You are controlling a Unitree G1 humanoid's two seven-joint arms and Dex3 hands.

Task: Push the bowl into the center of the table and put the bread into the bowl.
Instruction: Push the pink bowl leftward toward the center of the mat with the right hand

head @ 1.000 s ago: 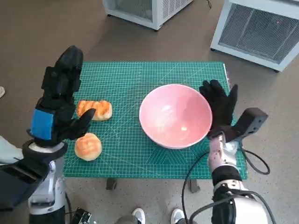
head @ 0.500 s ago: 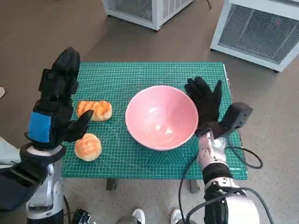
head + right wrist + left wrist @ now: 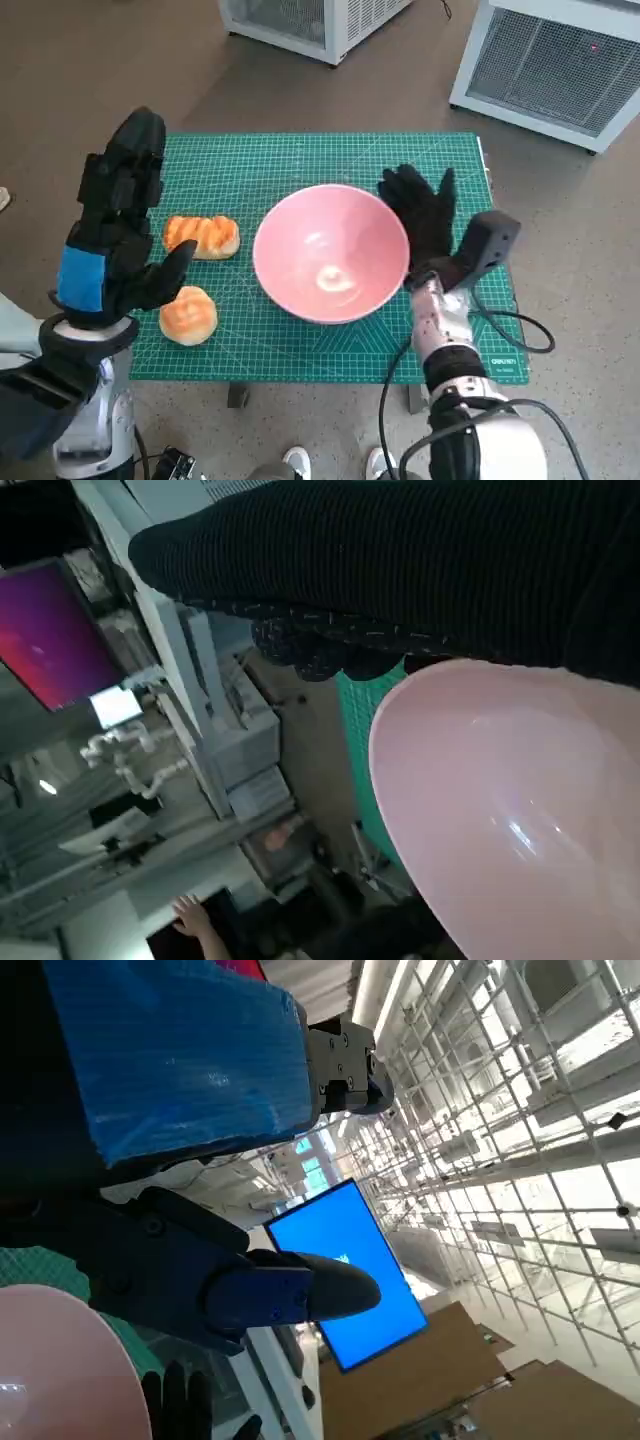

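A pink bowl sits near the middle of the green mat, empty; it also shows in the right wrist view and at the edge of the left wrist view. My gloved right hand presses flat against the bowl's right side, fingers spread. Two pieces of bread lie on the mat's left part: a long loaf and a round bun. My left hand hovers raised above the mat's left edge, fingers apart, holding nothing.
Two white wire-fronted units stand on the floor beyond the table. A cable loops off my right wrist at the mat's right edge. Shoes of a person show below the table's near edge.
My right hand has pushed the bowl leftward across the mat, toward the middle. My left hand has kept its height and stays open. The bread has not moved.
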